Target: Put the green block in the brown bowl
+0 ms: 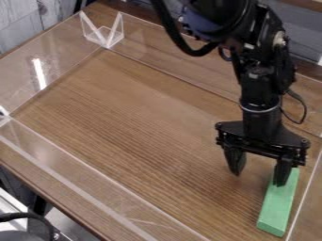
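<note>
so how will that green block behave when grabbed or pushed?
The green block looks stiff: straight edges, no sag. It lies flat and long on the wood table, so it should slide, not roll or tip. Probably light. The open end effector could make it pivot if gripped off-centre.

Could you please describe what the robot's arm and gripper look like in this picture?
The arm is mostly black, built of rounded, chunky segments, with black cables looping beside its upper part. It ends in a narrow column carrying a wide black gripper with a flat crossbar and two dark fingers. No markings are legible.
</note>
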You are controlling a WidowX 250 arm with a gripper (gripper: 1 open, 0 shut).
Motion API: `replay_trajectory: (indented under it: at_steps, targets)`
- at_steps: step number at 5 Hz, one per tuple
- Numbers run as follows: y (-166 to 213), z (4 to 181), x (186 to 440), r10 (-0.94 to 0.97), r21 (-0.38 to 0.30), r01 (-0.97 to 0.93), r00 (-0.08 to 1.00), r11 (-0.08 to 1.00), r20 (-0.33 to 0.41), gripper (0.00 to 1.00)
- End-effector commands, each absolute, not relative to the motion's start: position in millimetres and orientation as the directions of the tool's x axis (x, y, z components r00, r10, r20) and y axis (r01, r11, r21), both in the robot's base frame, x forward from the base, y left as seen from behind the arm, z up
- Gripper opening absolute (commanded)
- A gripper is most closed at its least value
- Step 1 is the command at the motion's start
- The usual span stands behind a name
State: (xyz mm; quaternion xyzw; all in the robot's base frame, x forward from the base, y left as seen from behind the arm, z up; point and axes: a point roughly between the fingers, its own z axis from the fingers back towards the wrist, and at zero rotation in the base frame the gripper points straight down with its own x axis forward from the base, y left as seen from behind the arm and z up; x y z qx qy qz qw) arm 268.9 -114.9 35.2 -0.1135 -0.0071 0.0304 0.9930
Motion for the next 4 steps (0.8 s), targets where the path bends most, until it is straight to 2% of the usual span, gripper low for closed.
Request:
replay_trajectory:
  at_steps: [1,4]
  targets:
    - [-114.8,41.9,274.5,0.066,-0.232,-0.056,0.997,0.971,0.038,1.00]
    - [-122.7,34.4,270.6,0.067,-0.229,-0.058,0.997,0.972,0.036,1.00]
